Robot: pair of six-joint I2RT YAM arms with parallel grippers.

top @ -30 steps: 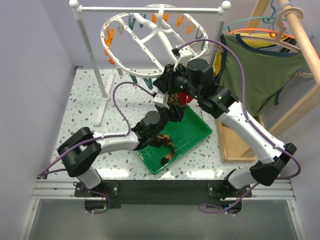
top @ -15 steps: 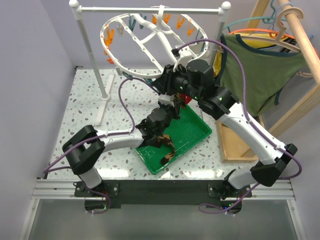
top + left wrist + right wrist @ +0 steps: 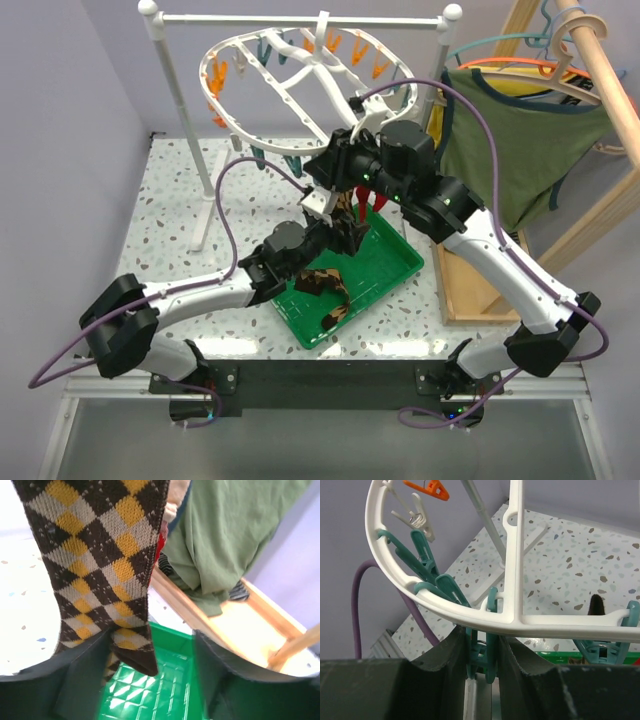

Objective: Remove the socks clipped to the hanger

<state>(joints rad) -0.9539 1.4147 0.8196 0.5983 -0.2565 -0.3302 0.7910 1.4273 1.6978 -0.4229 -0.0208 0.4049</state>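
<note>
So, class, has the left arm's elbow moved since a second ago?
Yes: in the top view the left arm's elbow has swung left and downward, farther from the green tray.

Green tray (image 3: 392,266) on speckled table (image 3: 170,222); olive top (image 3: 520,150) hangs right.

**Camera layout.** The hanger (image 3: 320,62) is seen whole from high above by the top view. It is shared, at close range, by the right wrist view. Below it, a sock (image 3: 100,570) is closely faced by the left wrist view.
</note>
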